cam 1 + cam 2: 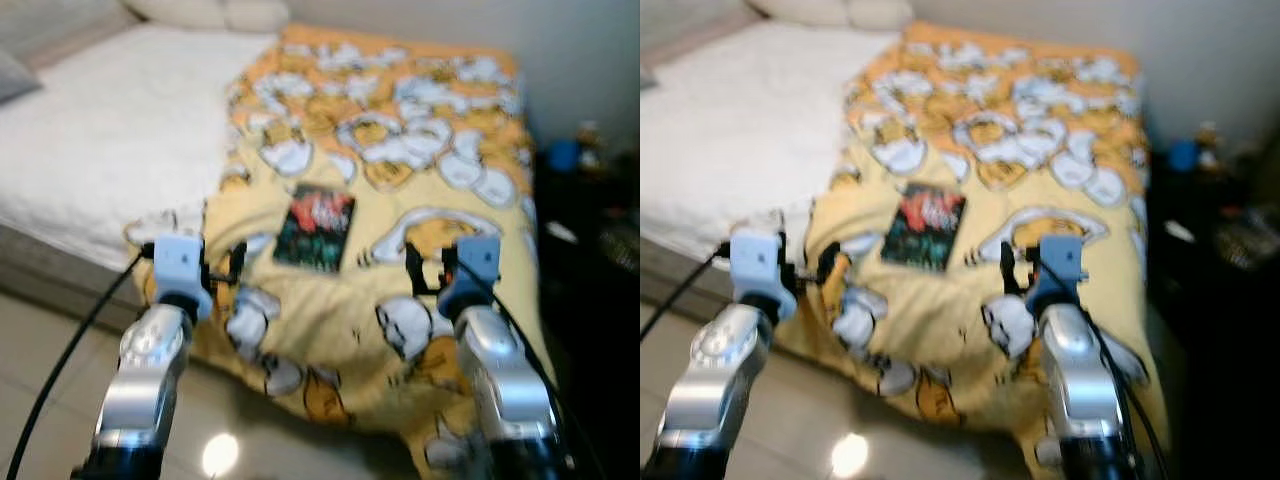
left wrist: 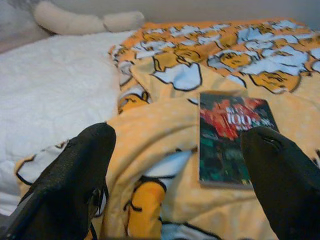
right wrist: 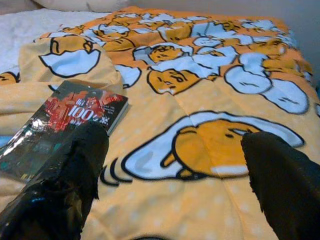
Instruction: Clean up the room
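Two arms: both of mine reach forward over the near edge of the bed [image 1: 90, 150], silver, with black cables trailing back.
Head views, book: a dark book [image 1: 315, 228] with red and green on its cover lies flat on the yellow blanket [image 1: 400, 130], between my two grippers and a little beyond them.
Head views, left gripper: my left gripper [image 1: 222, 268] hangs at the blanket's near left corner, just beside the book's left side, not touching it; these blurred views do not settle how its fingers stand.
Head views, right gripper: my right gripper [image 1: 428, 268] hangs over the blanket to the right of the book, apart from it.
Head views, bed: a white sheet covers the left part; pillows [image 1: 215, 12] lie at the far end; the blanket drapes over the near edge toward the tiled floor [image 1: 60, 350].
Head views, right side: dark furniture [image 1: 595, 250] stands beside the bed, blurred.
Left wrist view: my fingers [image 2: 75, 180] are spread wide with nothing between them; the book [image 2: 231, 137] lies ahead on the blanket, nearer one fingertip.
Right wrist view: my fingers [image 3: 65, 185] are spread wide and empty; the book [image 3: 65, 125] lies just past one fingertip, on a blanket fold.
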### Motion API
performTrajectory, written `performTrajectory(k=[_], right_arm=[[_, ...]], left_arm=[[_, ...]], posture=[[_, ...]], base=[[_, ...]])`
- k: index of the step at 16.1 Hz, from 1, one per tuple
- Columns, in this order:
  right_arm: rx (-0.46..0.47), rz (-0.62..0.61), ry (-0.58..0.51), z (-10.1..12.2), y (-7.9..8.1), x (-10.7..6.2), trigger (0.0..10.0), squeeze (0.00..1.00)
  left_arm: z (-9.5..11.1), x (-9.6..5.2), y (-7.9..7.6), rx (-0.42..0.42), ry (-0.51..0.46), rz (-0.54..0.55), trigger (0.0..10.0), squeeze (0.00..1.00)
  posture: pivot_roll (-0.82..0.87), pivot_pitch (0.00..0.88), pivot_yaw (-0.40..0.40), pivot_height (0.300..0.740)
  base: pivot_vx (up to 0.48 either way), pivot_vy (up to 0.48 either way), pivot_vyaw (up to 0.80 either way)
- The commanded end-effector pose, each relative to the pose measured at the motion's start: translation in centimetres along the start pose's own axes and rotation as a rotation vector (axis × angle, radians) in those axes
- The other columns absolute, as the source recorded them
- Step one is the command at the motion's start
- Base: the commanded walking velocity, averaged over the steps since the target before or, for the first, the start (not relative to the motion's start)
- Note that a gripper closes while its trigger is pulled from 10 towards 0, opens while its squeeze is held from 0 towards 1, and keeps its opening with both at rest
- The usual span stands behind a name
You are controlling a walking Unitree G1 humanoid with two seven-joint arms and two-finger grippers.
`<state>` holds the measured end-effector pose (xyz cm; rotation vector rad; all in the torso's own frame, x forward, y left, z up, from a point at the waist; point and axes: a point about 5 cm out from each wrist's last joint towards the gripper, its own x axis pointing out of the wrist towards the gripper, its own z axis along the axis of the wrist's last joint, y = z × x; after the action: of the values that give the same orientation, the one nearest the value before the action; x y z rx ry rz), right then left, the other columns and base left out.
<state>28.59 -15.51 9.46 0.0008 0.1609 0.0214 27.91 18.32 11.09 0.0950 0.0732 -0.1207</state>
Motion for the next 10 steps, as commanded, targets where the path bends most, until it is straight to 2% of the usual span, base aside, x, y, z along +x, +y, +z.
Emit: performTrajectory(k=[1, 10], right_arm=[[-0.003, -0.024, 0.029, -0.49, -0.68, -0.11, 10.0, 0.0], [0.003, -0.034, 0.054, -0.84, -1.16, -0.1, 10.0, 0.0]], left_arm=[[0.0, 0.03, -0.62, 0.007, 0.001, -0.025, 10.0, 1.0], [-0.01, 0.21, -0.99, 0.012, 0.0, -0.04, 10.0, 1.0]], posture=[[-0.07, 0.0, 0.009, 0.74], [-0.08, 0.0, 0.0, 0.74]], base=[[0.345, 0.0, 0.0], [0.348, 0.0, 0.0]])
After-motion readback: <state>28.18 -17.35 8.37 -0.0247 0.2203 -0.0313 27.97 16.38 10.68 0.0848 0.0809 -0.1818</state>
